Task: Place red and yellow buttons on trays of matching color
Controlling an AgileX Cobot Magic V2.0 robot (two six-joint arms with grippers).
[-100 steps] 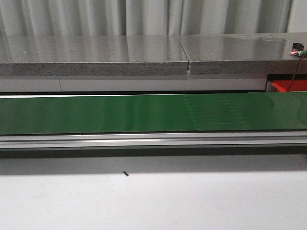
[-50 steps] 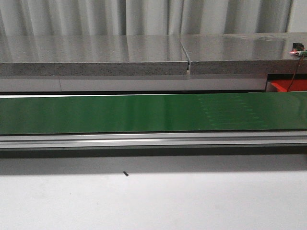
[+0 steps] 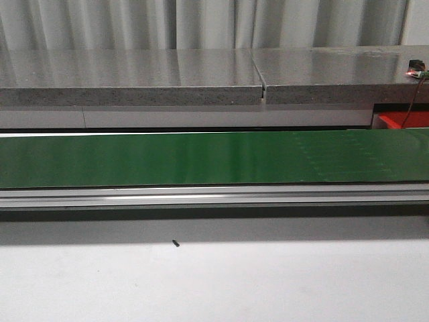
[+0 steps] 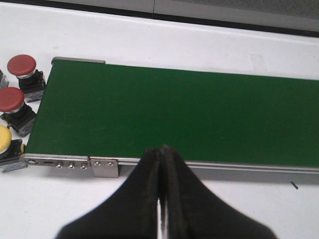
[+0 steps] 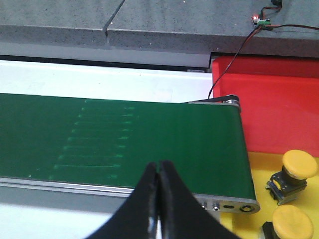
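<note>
In the left wrist view two red buttons (image 4: 22,65) (image 4: 11,99) and part of a yellow button (image 4: 4,137) stand on the white table beside the end of the green belt (image 4: 174,109). My left gripper (image 4: 162,149) is shut and empty over the belt's near rail. The right wrist view has a red tray (image 5: 279,99) past the belt's other end and a yellow tray (image 5: 259,172) beside it, bearing two yellow buttons (image 5: 299,165) (image 5: 293,221). My right gripper (image 5: 159,164) is shut and empty above the belt edge. Neither gripper shows in the front view.
The green belt (image 3: 167,157) runs across the front view with an aluminium rail in front. A grey stone shelf (image 3: 201,77) lies behind it. A circuit board with a red light (image 3: 417,70) sits on the shelf above the red tray's corner (image 3: 402,119). A small black speck (image 3: 175,243) lies on the table.
The faint pale marks on the belt have shifted to the right. My left gripper has moved a little sideways; nothing else has moved.
</note>
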